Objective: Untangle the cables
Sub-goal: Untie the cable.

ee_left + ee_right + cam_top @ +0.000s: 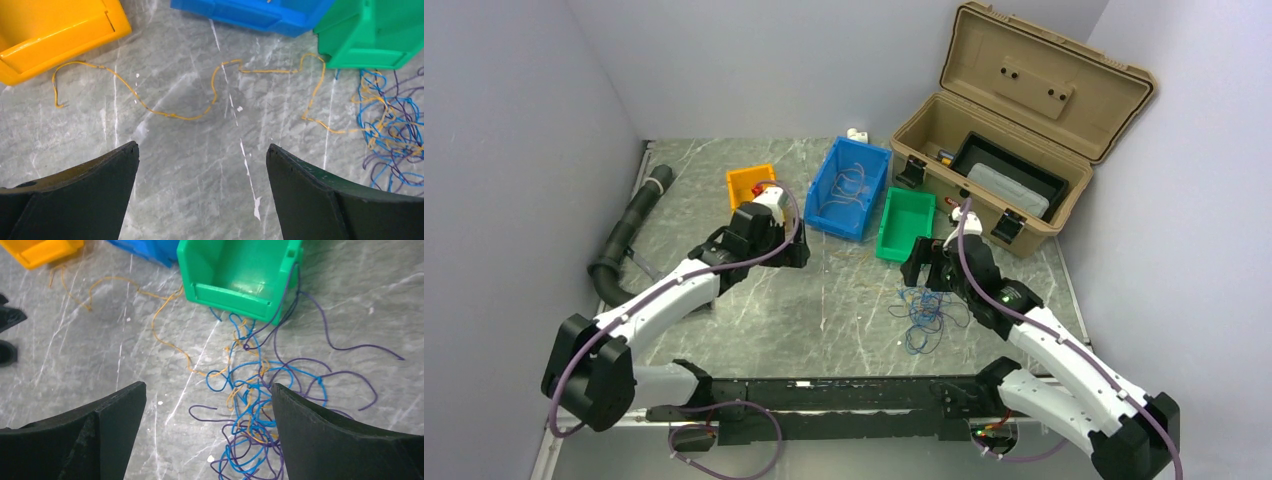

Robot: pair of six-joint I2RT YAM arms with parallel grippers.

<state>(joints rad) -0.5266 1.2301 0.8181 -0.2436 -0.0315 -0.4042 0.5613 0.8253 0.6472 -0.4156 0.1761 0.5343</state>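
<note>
- The grey marbled surface (824, 330) carries everything.
- A tan plastic toolbox (1044, 75) stands open at the far right.
- A blue plastic bin (832, 224), a green plastic bin (906, 215) and a smaller orange plastic bin (746, 185) sit mid-surface; the blue one seems to hold some thin wire.
- The left fingers (75, 200) are spread wide above a loose yellow-orange strand (165, 114).
- The right fingers (340, 440) are spread wide over the tangle.
- The cables (252, 405), thin blue, purple and yellow-orange wires, lie knotted just in front of the green bin, with one purple strand over its rim.

Marble table (824, 310), tangled cables (927, 310), bins (834, 226), toolbox (1044, 75), hose (629, 225)
</note>
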